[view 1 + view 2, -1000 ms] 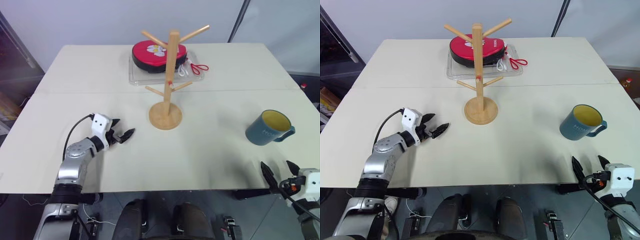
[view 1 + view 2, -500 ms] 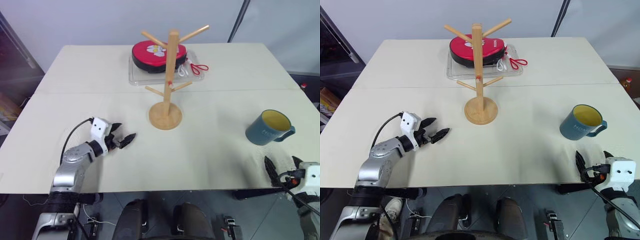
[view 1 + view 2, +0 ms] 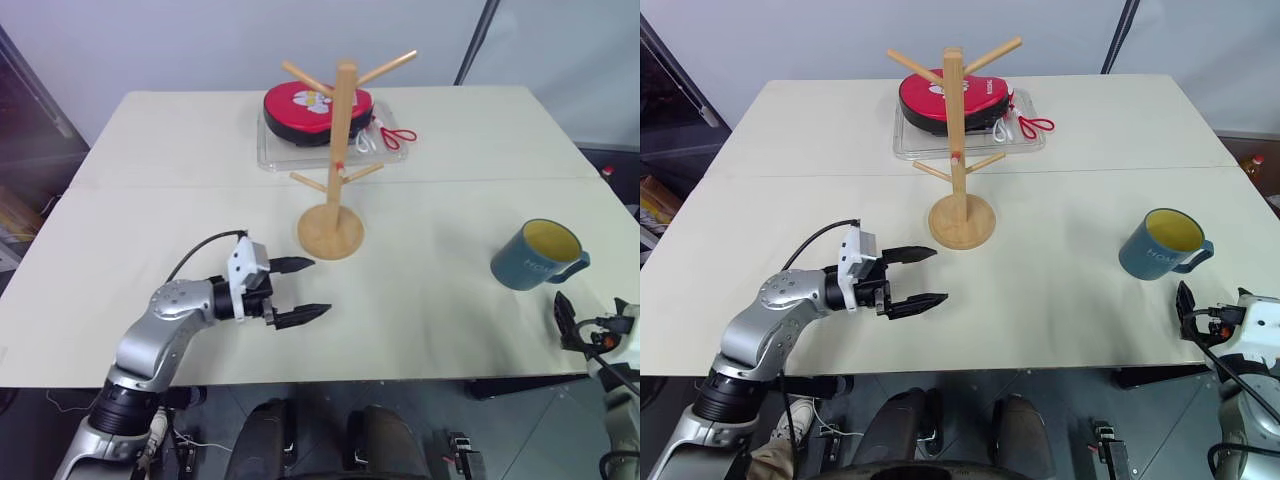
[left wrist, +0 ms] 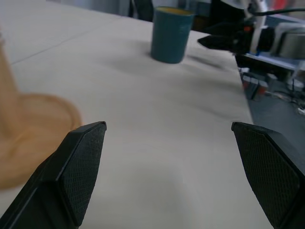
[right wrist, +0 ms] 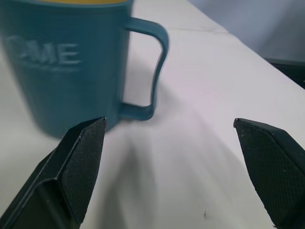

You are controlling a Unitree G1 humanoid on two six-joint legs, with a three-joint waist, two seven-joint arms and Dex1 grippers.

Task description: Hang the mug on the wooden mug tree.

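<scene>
Left gripper [image 3: 298,291], jaws spread wide and empty, hovers over the matte cream tabletop [image 3: 420,310] near the wooden mug tree [image 3: 338,160]. Right gripper [image 5: 174,167], also wide, faces the glossy teal mug [image 3: 536,255] upright near the tabletop's right edge.

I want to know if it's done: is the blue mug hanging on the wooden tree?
No, the mug stands on the table, well apart from the wooden mug tree, whose pegs are bare.
</scene>
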